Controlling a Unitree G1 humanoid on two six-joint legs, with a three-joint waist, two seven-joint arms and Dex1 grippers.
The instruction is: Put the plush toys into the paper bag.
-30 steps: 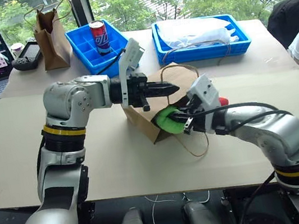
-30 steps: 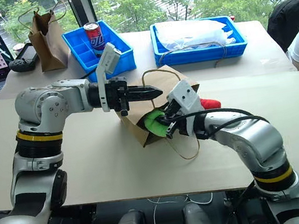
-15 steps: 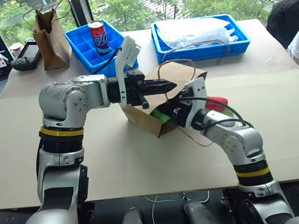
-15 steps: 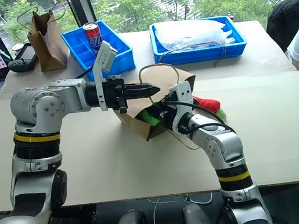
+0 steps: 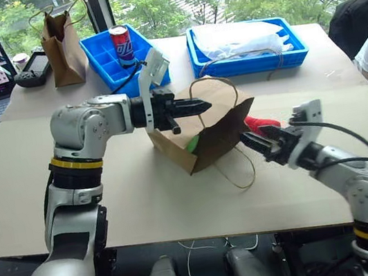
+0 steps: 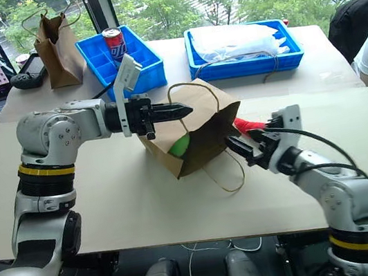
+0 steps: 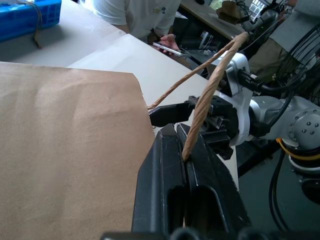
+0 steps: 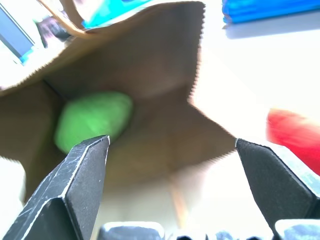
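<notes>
Bag-holding duty falls to the left gripper (image 5: 196,106), jaws pinched tight on one cord handle (image 7: 207,95) of the paper bag (image 5: 220,122), keeping the mouth of the bag lifted and gaping toward the robot's right. Inside, the green plush toy (image 8: 92,120) sits against the bag's far wall, well past the serrated rim. Right gripper (image 5: 260,141) hangs just outside that mouth, jaws spread wide and holding nothing, fingers pointing at the opening. Red chili toy (image 5: 260,124) lies on the cardboard table cover (image 5: 145,200) just beside the bag's rim, right next to those open fingers. The second handle loop (image 5: 237,171) trails loose on the cover below the bag. Plenty of bare cover in front and to the right; behind stand two blue bins (image 5: 248,58), a soda can (image 5: 122,45) and a narrow brown bag (image 5: 63,48).
</notes>
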